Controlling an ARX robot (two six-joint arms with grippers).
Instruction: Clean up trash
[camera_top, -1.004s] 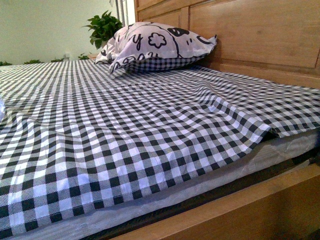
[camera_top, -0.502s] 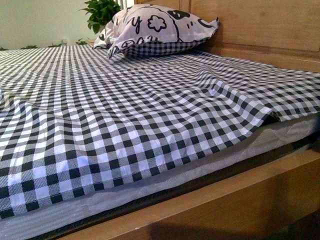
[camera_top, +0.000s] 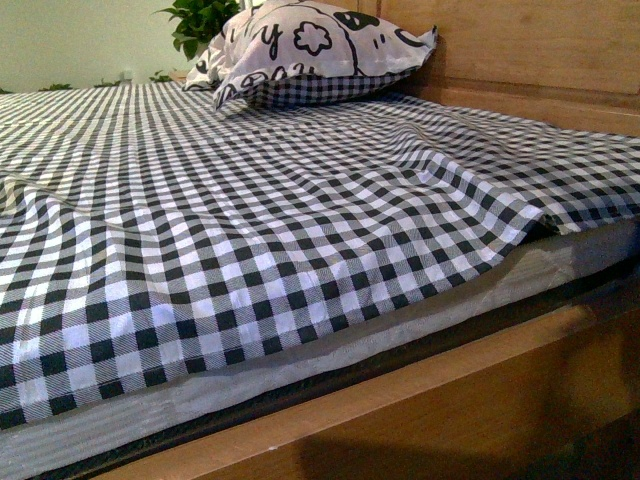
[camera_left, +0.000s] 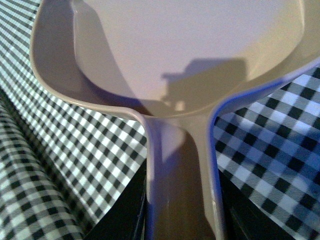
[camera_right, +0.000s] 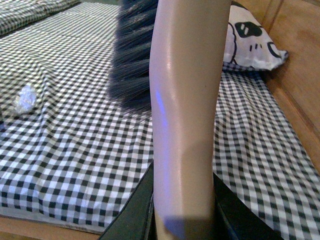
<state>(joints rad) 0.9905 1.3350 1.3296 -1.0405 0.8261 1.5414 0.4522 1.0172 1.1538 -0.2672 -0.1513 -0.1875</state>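
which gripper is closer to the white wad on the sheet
Right, likely: the wad lies on the sheet past its brush. The left wrist view shows only dustpan and sheet, no wad.

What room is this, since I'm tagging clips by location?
Most likely a bedroom: a black-and-white checked sheet spread over a mattress, a printed pillow lying against a wooden headboard, and a wooden bed frame below.

Trash: small crumpled whitish wad (camera_right: 25, 98), lying on the black-and-white checked bedsheet (camera_right: 75, 150), well apart from the brush.
Dustpan: beige plastic dustpan (camera_left: 175, 55), hollow side showing, held above the sheet.
Brush: beige-handled brush with dark bristles (camera_right: 185, 125), raised over the bed.
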